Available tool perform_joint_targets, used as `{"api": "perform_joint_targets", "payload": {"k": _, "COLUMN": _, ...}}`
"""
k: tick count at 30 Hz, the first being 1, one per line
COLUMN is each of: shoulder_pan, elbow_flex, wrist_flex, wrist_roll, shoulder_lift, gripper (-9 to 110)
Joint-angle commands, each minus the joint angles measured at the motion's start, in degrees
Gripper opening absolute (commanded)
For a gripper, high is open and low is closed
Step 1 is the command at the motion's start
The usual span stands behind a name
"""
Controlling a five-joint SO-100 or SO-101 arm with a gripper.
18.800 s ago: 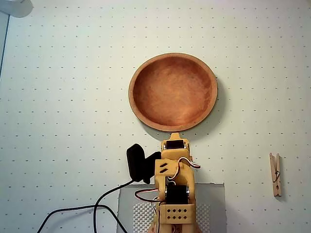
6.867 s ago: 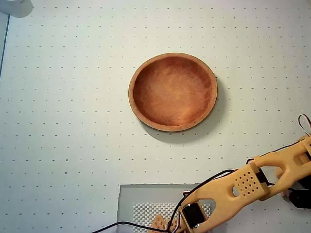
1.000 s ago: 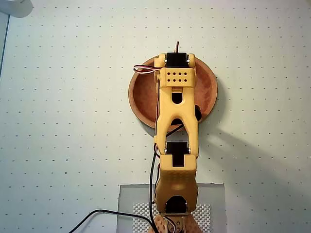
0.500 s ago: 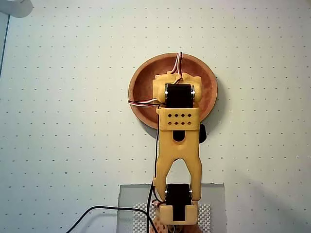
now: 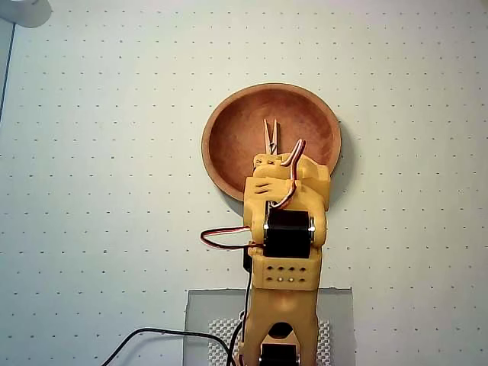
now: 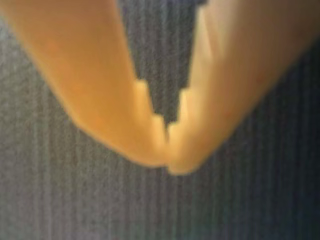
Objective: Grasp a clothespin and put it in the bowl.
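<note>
Clothespin (image 5: 271,137) in bowl (image 5: 221,130); end effector (image 6: 167,150) closed, empty.

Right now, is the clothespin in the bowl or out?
In. Overhead, the clothespin lies flat on the bowl floor, just beyond the arm. Wrist view shows the gripper shut, holding nothing.

Yellow arm, folded, overhead and wrist views

Arm (image 5: 284,252) rises from the bottom edge of the overhead view, its upper segments stacked over one another, red and white wires looping at the wrist. In the blurred wrist view the gripper (image 6: 167,145) has both fingertips meeting, nothing between them.
</note>
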Motion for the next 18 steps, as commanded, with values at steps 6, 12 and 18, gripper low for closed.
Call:
{"api": "perform_joint_targets", "payload": {"k": 6, "shoulder_pan": -0.26, "elbow_flex": -0.35, "wrist_flex": -0.44, "wrist_roll": 13.71, "shoulder_lift": 8.70, "gripper": -3}}
{"api": "perform_joint_targets", "payload": {"k": 12, "shoulder_pan": -3.25, "elbow_flex": -0.26, "wrist_flex": -6.59, "wrist_roll": 33.13, "shoulder_lift": 14.50, "gripper": -3}}
{"api": "perform_joint_targets", "payload": {"k": 18, "shoulder_pan": -6.50, "elbow_flex": 7.82, "wrist_flex": -17.58, "wrist_roll": 58.89, "shoulder_lift": 23.12, "gripper": -3}}
